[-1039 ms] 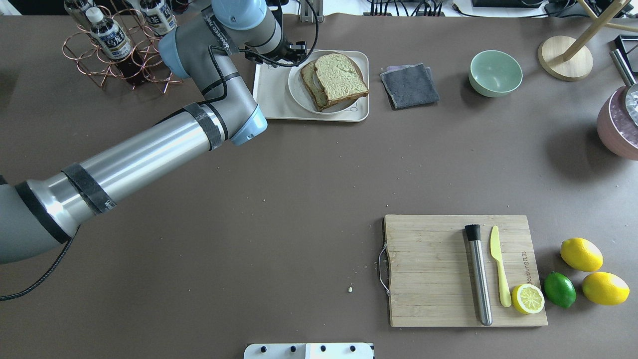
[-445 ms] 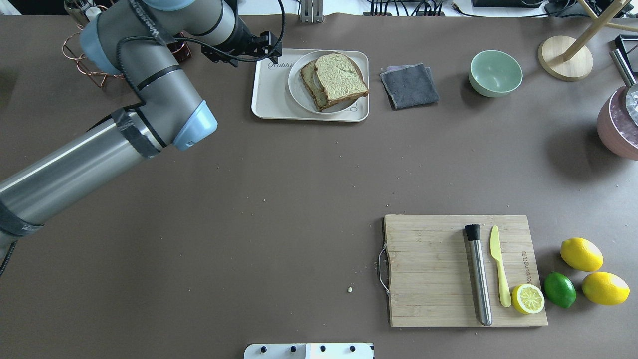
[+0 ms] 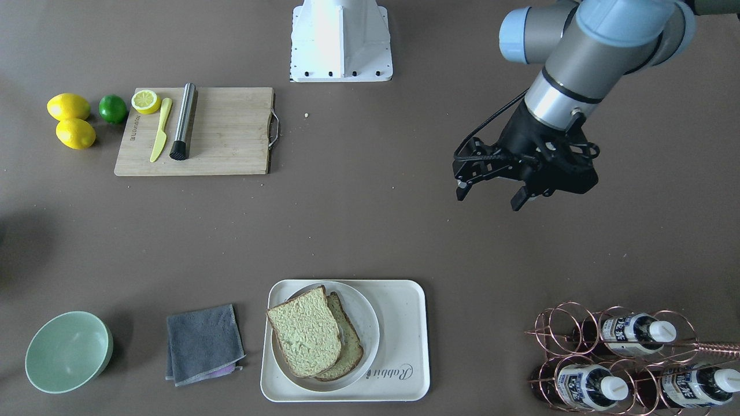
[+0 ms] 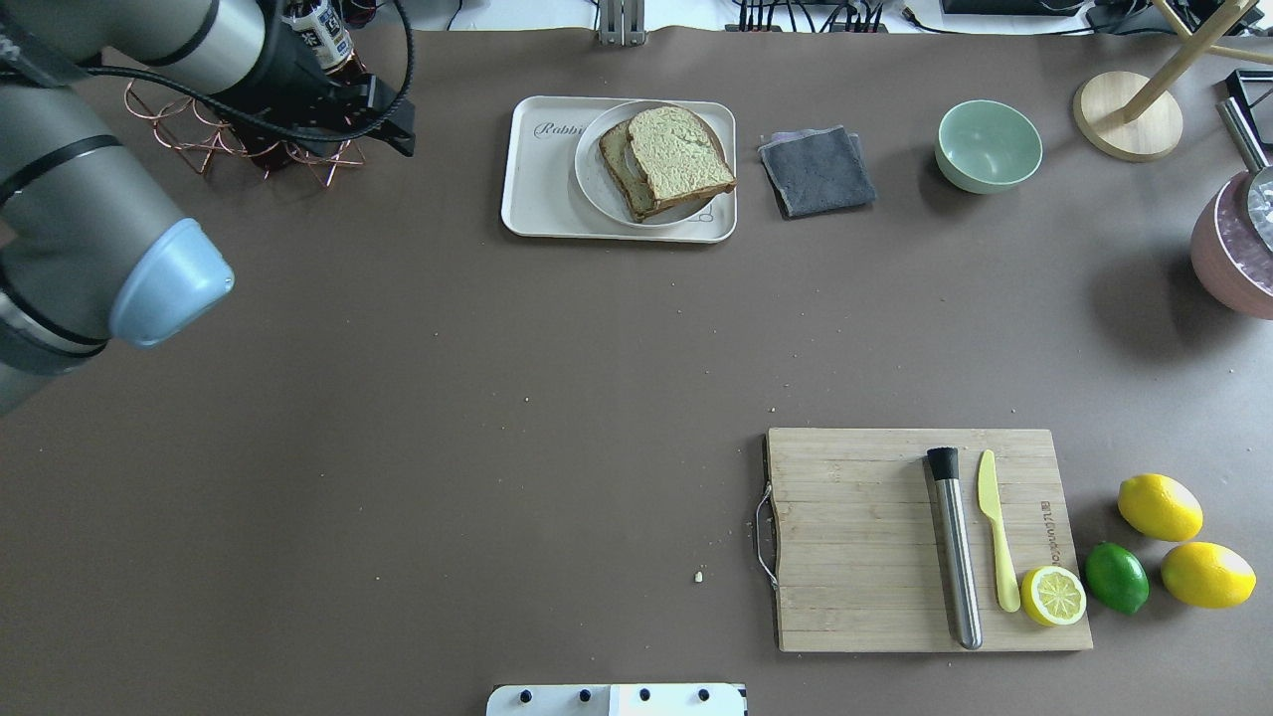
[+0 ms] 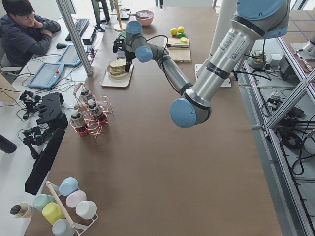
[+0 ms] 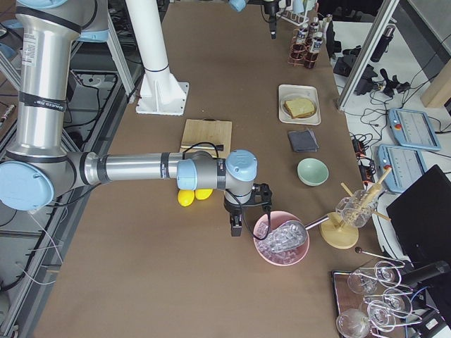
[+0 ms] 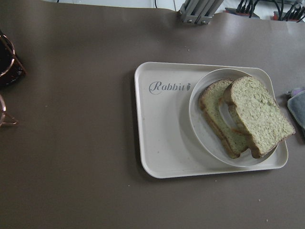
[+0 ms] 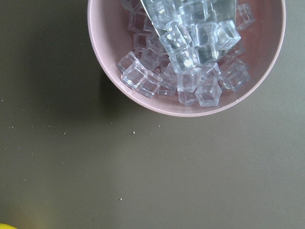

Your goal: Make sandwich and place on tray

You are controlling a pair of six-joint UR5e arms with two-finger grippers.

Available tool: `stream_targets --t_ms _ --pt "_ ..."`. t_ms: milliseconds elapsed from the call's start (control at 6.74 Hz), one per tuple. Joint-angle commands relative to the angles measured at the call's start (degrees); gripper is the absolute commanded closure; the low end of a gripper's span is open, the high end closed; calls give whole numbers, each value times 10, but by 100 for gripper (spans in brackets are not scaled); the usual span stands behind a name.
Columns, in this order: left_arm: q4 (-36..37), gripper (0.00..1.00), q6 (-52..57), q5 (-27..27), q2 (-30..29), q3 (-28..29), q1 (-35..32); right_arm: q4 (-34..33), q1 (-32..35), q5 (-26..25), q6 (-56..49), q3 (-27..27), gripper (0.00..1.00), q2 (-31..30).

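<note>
Loosely stacked, the sandwich could shed its offset top slice if the tray is jolted; the left end effector gapes empty, and the right end effector is open and empty too.

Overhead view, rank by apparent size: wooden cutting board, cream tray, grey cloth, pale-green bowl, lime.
1. Rectangular wooden cutting board
2. Cream-white rectangular tray
3. Folded grey cloth and round pale-green bowl: too alike to rank
4. Green lime

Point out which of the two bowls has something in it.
The pink bowl at the table's end on the robot's right: it is filled with clear ice cubes. The pale green bowl near the grey cloth is empty.
</note>
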Motion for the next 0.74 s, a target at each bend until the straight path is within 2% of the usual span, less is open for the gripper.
stream_targets --t_ms 0,148,297,445,594 --pt "88 2 176 -12 129 -104 -87 -1 12 0 0 -1 0 -6" --pt "89 2 322 -49 196 -94 -159 -1 13 1 1 -2 0 -10" --pt "90 2 475 -91 236 -48 -250 -2 13 2 2 -8 0 -12" --pt "91 2 600 -100 255 7 -312 -1 13 3 3 -10 0 -12" --pt "91 2 649 -99 263 38 -330 -1 13 3 5 -10 0 -11"
